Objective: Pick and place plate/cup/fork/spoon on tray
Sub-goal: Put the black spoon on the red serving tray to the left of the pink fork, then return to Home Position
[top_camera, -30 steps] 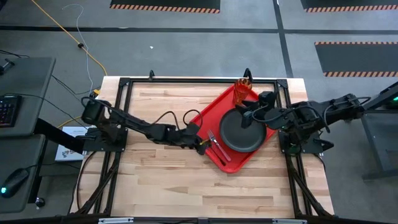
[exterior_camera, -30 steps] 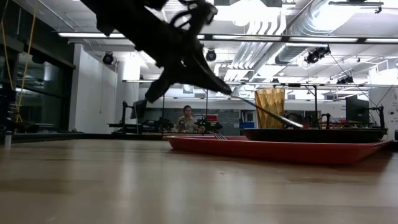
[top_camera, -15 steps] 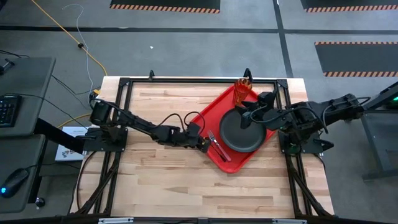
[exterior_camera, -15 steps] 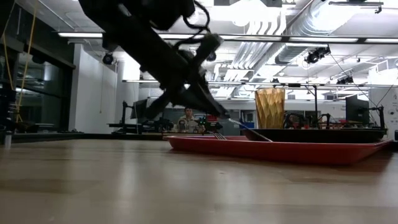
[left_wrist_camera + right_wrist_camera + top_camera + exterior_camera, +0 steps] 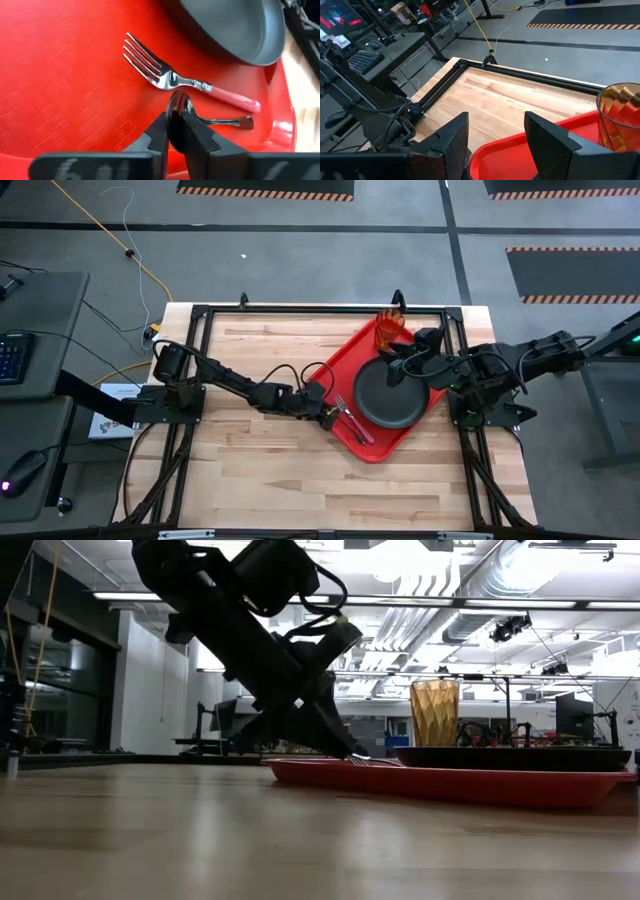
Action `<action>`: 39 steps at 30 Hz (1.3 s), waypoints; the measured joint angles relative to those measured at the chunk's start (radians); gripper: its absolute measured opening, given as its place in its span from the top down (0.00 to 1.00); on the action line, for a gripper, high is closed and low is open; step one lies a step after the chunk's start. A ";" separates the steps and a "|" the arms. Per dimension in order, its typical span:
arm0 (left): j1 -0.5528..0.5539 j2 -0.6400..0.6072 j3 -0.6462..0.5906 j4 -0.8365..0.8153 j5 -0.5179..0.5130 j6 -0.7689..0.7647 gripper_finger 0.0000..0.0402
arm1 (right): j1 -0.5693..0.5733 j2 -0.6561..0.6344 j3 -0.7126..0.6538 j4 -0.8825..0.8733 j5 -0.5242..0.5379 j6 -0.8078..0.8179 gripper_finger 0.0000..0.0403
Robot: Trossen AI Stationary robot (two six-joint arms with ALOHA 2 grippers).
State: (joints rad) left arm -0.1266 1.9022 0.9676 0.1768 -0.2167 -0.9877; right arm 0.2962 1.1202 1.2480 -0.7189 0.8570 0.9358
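Note:
The red tray (image 5: 345, 372) lies at the table's right, turned cornerwise. On it stand the dark plate (image 5: 390, 392) and the amber cup (image 5: 390, 330), and the red-handled fork (image 5: 170, 79) lies flat beside the plate. My left gripper (image 5: 333, 418) reaches low over the tray's near-left part, starting to open around the dark spoon (image 5: 220, 120), right next to the fork; it also shows in the low view (image 5: 352, 752). My right gripper (image 5: 397, 370) hangs open and empty over the plate's far edge, near the cup (image 5: 620, 115). My left gripper has the spoon's bowl end (image 5: 178, 104) between its two fingers. The fingers slant down from the table's left. The thin handle (image 5: 235, 121) sticks out sideways from the fingers, low over the tray floor beside the fork's handle; whether it touches the tray, I cannot tell.
Bare wooden table (image 5: 250, 450) spreads to the left of and in front of the tray. A black frame (image 5: 300, 310) runs along the table's edges. A person sits far back in the room (image 5: 300, 730).
My left gripper has gone down low over the tray with the spoon, and is now starting to open. The spoon, which slanted from high in the air a second ago, now sits low beside the fork.

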 joint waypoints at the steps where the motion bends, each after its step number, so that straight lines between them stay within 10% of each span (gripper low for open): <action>1: 0.001 0.000 0.000 -0.002 0.001 0.009 0.91 | 0.000 0.000 0.000 -0.002 0.002 0.002 0.54; 29: 0.072 -0.022 -0.001 -0.015 0.071 0.070 0.56 | 0.000 0.000 0.000 -0.003 0.004 0.000 0.54; 39: 0.144 -0.270 -0.003 -0.069 0.114 0.240 0.54 | 0.000 0.000 0.000 -0.033 0.004 -0.001 0.54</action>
State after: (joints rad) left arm 0.0171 1.6317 0.9650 0.1074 -0.1030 -0.7479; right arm 0.2962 1.1202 1.2476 -0.7518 0.8605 0.9344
